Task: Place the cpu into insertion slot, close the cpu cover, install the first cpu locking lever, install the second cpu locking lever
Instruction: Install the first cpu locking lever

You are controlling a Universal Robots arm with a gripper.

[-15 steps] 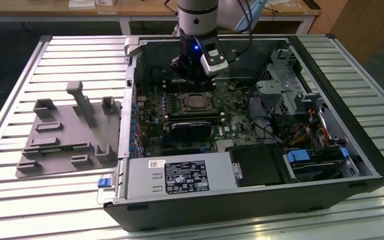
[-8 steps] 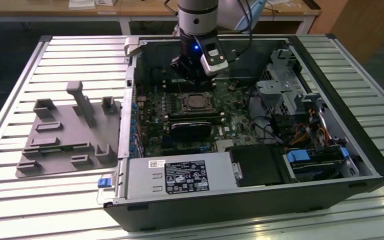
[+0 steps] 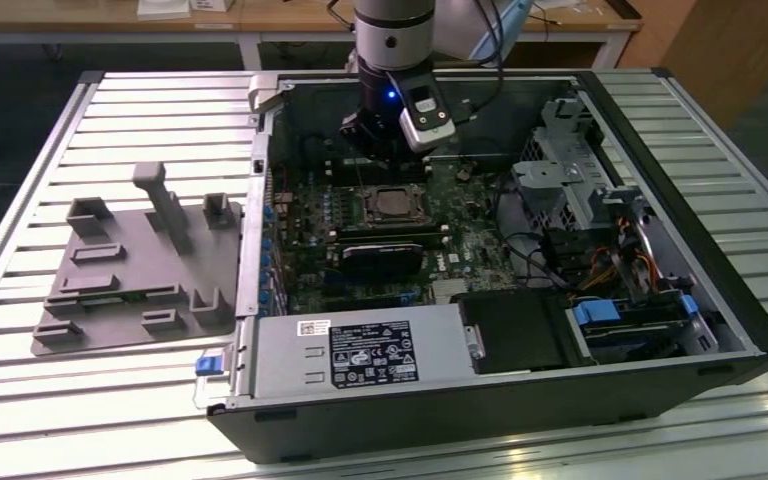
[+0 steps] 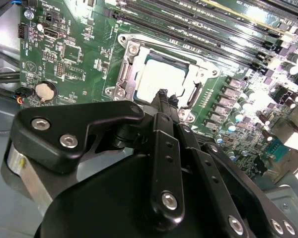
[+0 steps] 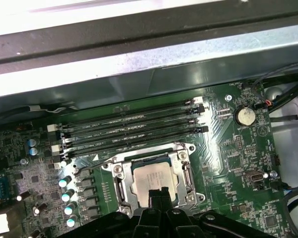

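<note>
One cpu [image 5: 150, 178] lies flat just beneath the closed hand [image 5: 159, 193]

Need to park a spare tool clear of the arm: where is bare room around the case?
Bare slatted table surrounds the grey fixture and runs past the case on the exterior view's right. Inside it is crowded: the end effector hangs by the cpu, memory slots on one side, cables and drive cage beyond.
</note>
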